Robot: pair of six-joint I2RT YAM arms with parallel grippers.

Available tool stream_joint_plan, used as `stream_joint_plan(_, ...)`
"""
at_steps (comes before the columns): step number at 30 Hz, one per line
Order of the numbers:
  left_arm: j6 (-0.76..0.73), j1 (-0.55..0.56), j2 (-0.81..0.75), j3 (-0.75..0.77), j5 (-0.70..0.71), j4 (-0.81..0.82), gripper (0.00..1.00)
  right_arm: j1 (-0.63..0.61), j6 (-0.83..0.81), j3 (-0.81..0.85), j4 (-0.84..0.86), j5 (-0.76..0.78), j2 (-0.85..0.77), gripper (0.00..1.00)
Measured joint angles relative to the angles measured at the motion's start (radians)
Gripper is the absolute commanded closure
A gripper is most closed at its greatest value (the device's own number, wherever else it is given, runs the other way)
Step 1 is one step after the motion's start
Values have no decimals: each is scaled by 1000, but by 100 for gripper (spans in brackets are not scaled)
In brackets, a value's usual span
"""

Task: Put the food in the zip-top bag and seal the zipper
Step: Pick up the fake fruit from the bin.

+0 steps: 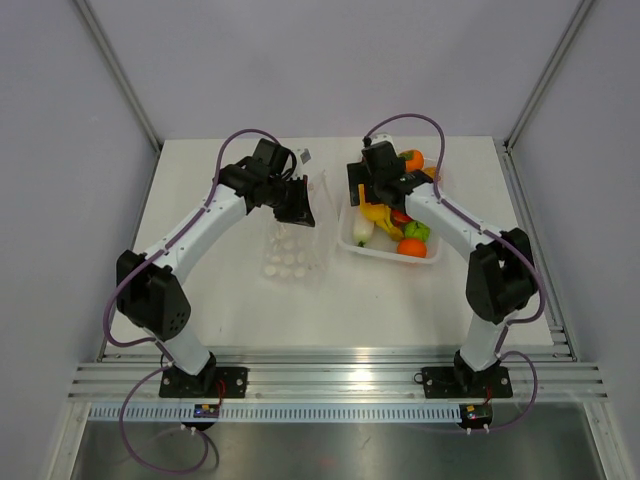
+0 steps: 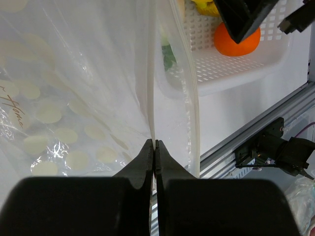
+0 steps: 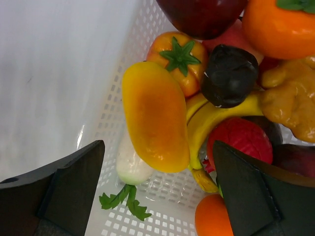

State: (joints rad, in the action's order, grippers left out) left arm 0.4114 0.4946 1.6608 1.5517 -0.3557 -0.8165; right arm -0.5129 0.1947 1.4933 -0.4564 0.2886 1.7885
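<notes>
The zip-top bag [image 1: 292, 248] is held up by my left claw, just left of the white tray [image 1: 385, 256] where all the food [image 1: 398, 228] is piled, so nothing's bagged yet. Left claw [image 2: 154, 150] is squeezed tight on the bag's far mouth edge, right on the zipper [image 2: 150, 88] strip. That seems smart to me: the film looks thin, floppy and slick, and that strip is the only stiffish bit to hang on to. Right claw [image 3: 155, 147] is spread wide over the tray with nothing in it, a long yellow-orange piece [image 3: 155, 115] sitting between its fingers. These toys look glossy, light and rounded, so I'd guess they squirt out easily; pinch across the narrow middle. Only readable thing is cursive lettering [image 2: 17, 115] on the bag that looks like "Home", the rest is cut off
</notes>
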Motion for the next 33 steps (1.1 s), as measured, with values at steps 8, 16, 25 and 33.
stream_joint_plan(8, -2, 0, 0, 0, 0, -1, 100, 7, -98, 51, -24, -47, 120, 4)
stream_joint_plan(16, -9, 0, 0, 0, 0, -1, 100, 10, -126, 56, -50, -77, 182, 24)
stream_joint_plan(25, -11, 0, 11, 0, 0, -1, 100, 12, -107, 28, -45, -107, 127, 56)
stream_joint_plan(33, -12, 0, 32, 0, -2, -1, 100, 12, -32, -89, -45, -172, -126, 54)
